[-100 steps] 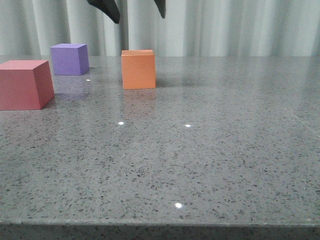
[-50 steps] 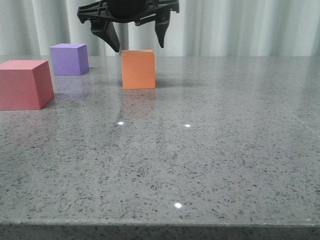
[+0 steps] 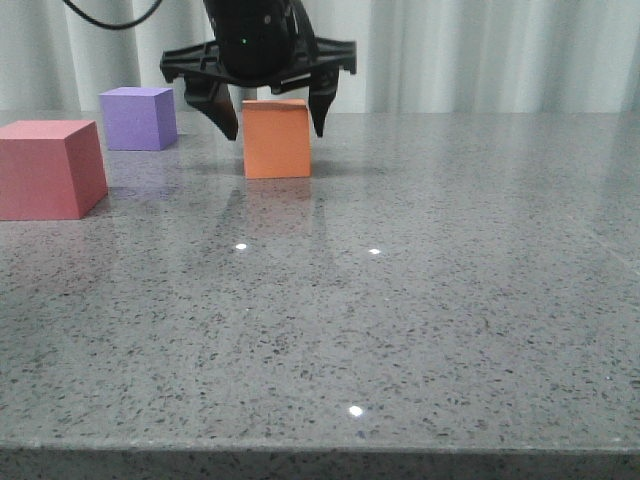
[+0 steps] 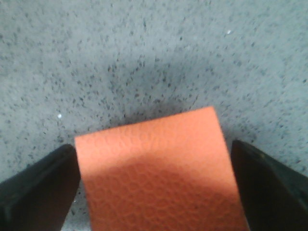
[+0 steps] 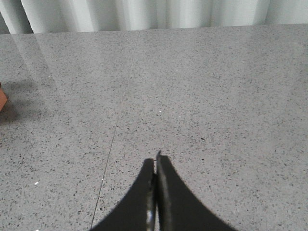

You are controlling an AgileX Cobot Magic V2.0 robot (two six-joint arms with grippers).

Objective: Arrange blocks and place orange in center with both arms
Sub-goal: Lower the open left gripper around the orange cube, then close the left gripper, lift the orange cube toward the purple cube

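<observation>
We held our left gripper [image 3: 270, 110] jaws wide astride the matte orange cube [image 3: 276, 139], gripping nothing, needing to centre before closing squarely.

The left pincer [image 3: 272, 115] has come down, its spread fingers now straddling the orange cube [image 3: 276, 139].

left jaws [image 3: 272, 125] straddle orange cube [image 3: 276, 139], spread.

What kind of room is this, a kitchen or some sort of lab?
Probably a robot test lab, not a kitchen: a bare speckled grey tabletop, a plain curtain backdrop, and only foam-like cubes, the orange cube sitting between a black claw.
</observation>
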